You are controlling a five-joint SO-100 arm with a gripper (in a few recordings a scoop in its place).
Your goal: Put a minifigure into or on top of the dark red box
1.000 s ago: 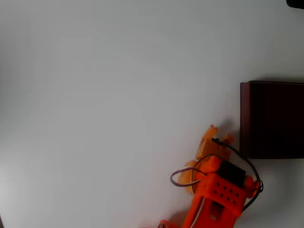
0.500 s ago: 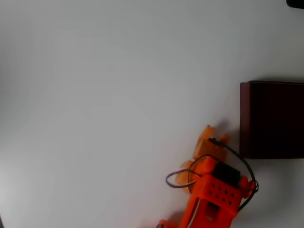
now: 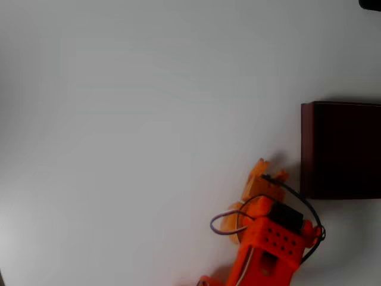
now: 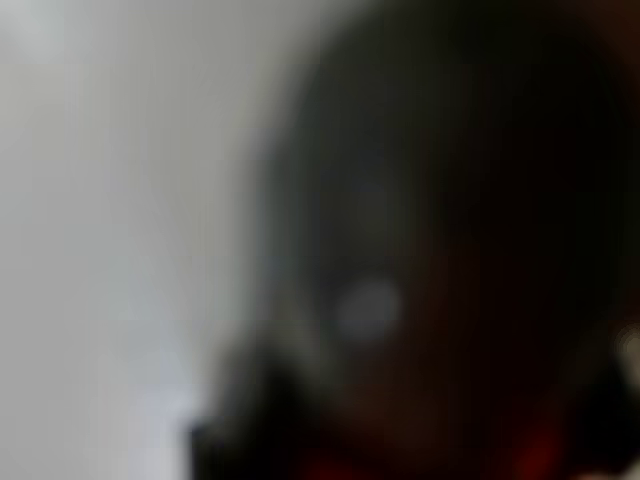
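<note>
The dark red box (image 3: 340, 150) lies at the right edge of the overhead view, its near-black inside facing up. My orange gripper (image 3: 265, 171) sits just left of the box's lower left corner, a short gap away, with its tips pointing up and close together. In the wrist view a large, blurred dark shape with a small pale grey spot fills the right side. This is the minifigure (image 4: 368, 310), very close to the camera and seemingly held between the jaws. From above, the gripper hides the minifigure.
The white table (image 3: 131, 131) stretches wide to the left and above the gripper. The arm's orange body (image 3: 271, 244) and its looping cables (image 3: 221, 225) come in from the bottom edge. A small dark object (image 3: 370, 3) sits in the top right corner.
The arm slid slightly down and left away from the box, then eased back a little to the right. The box has not moved.
</note>
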